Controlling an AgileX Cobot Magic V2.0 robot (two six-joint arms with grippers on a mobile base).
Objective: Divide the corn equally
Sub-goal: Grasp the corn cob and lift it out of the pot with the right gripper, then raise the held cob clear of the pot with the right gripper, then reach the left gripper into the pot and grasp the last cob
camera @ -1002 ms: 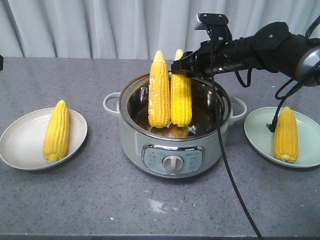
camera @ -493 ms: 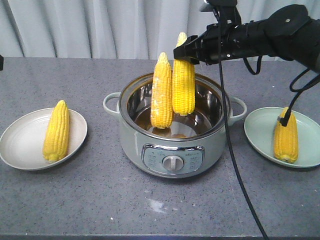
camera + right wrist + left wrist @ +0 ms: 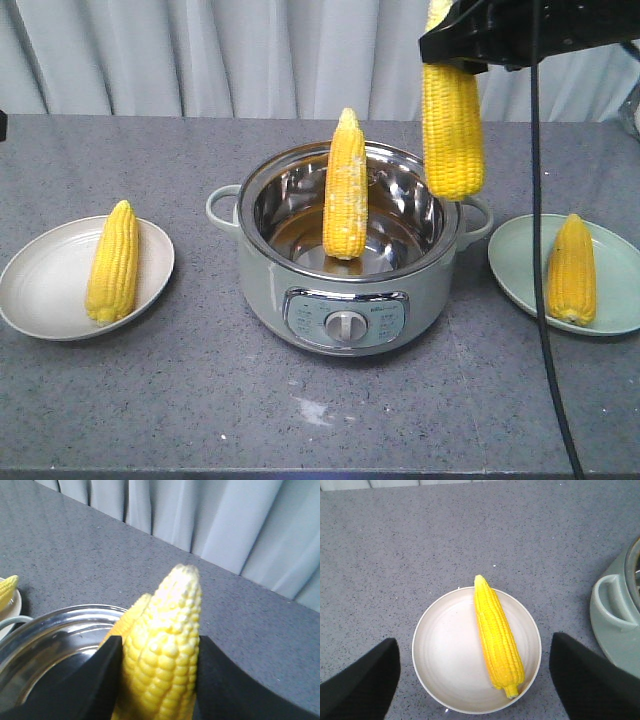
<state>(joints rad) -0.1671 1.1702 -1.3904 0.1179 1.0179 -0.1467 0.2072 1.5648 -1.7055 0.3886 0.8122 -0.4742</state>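
The right pincer (image 3: 452, 55) is clenching a cob of corn (image 3: 453, 130) near its tip, dangling it above the right rim of the pot (image 3: 345, 300), while a second cob (image 3: 345, 190) is standing inside the pot and the left pincer (image 3: 474, 640), released, is hovering over a third cob (image 3: 495, 630) on the white plate (image 3: 440, 655) left of the pot.

At the centre of your front view stands a steel-lined pot (image 3: 265, 285), dial (image 3: 346, 325) on its front, on a grey speckled table (image 3: 180, 400). A white plate (image 3: 40, 290) lies at left, a pale green plate (image 3: 515, 262) at right, and a grey curtain (image 3: 200, 50) runs across the top.
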